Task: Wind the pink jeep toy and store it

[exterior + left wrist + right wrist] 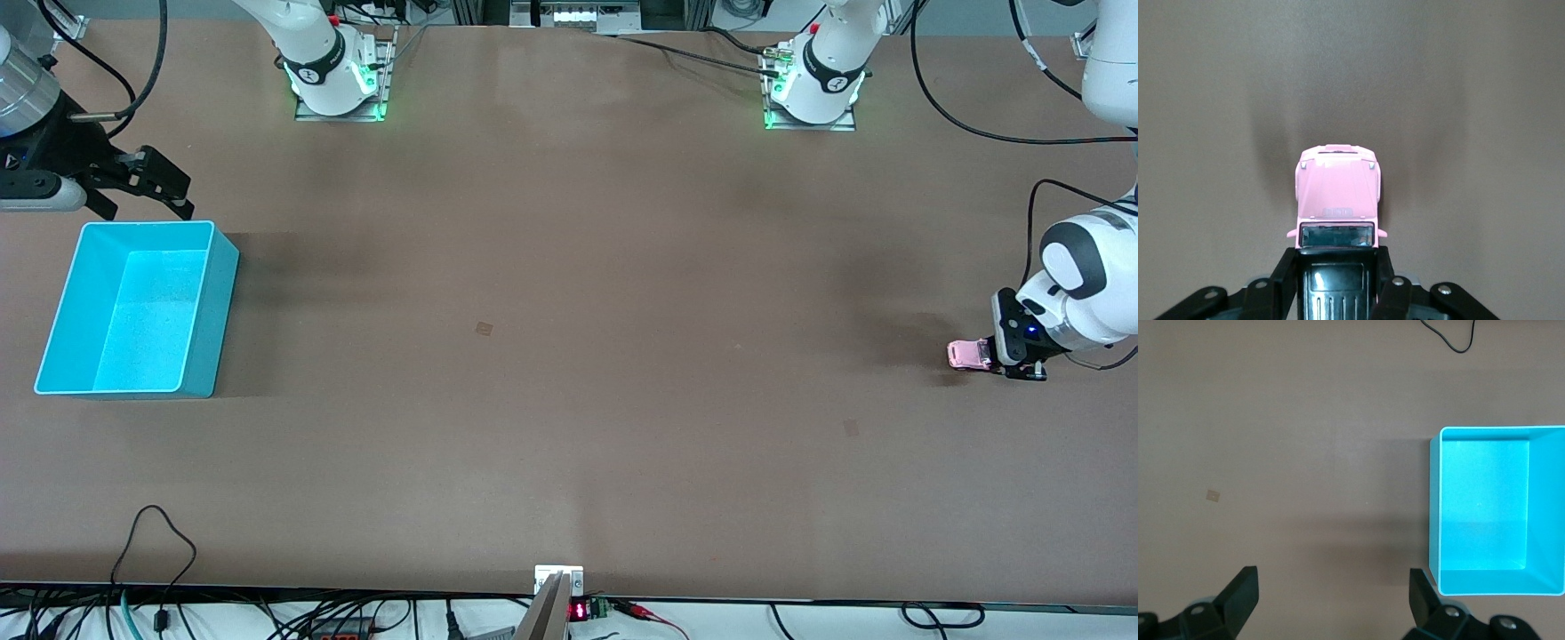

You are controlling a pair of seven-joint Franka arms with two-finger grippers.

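Observation:
The pink jeep toy (969,354) (1338,193) is at the left arm's end of the table, low over the brown surface or resting on it; I cannot tell which. My left gripper (989,356) (1337,267) is shut on its black-roofed rear half, one finger on each side, and the pink hood sticks out ahead of the fingers. My right gripper (160,191) (1333,587) waits open and empty above the table at the right arm's end, beside the turquoise bin (53,320) (1435,520).
The turquoise bin holds nothing. A black cable (151,533) loops onto the table near the front edge, and a small clamp (558,582) sits at the middle of that edge. The two robot bases (342,84) (813,93) stand along the table's back.

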